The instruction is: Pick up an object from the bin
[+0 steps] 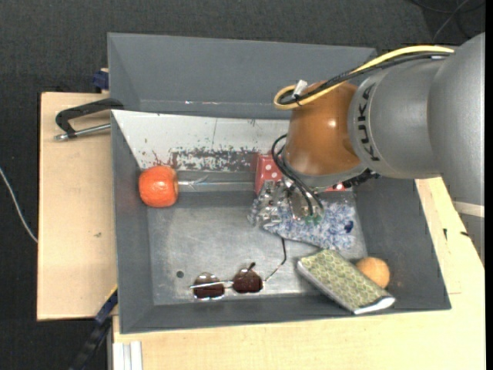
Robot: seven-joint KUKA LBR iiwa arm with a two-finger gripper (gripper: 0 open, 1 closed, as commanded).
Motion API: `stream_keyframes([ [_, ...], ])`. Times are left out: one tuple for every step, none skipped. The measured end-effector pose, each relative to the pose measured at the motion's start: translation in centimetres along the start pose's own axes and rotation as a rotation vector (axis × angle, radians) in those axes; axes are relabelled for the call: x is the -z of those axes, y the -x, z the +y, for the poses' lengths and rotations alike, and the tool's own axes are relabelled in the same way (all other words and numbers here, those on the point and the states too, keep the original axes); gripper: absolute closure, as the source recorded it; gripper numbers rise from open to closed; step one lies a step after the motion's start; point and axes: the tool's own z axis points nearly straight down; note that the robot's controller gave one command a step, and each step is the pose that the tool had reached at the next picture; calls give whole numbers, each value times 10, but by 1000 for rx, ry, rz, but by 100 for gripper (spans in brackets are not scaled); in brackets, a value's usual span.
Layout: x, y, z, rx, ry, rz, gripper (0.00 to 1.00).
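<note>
My hand [291, 204] is down in the middle of the grey bin [208, 241], right at the left edge of a crumpled blue-and-white patterned cloth [330, 226]. Spread or pressed together, I can't tell from here. A red white-dotted box [266, 169] sits just behind it, against the back wall. Well off to the left, an orange ball [158, 186]. Down front, dark sunglasses [229, 284] lie flat. Front right, a green patterned pad [339, 280] lies tilted, with a small orange ball [375, 270] just beside it.
</note>
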Motion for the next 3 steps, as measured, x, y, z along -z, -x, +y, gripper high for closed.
stream_keyframes([
  [125,-48,-19,83,-2,4,100],
  [125,-48,-19,83,-2,5,100],
  [168,-55,-16,15,-2,9,100],
])
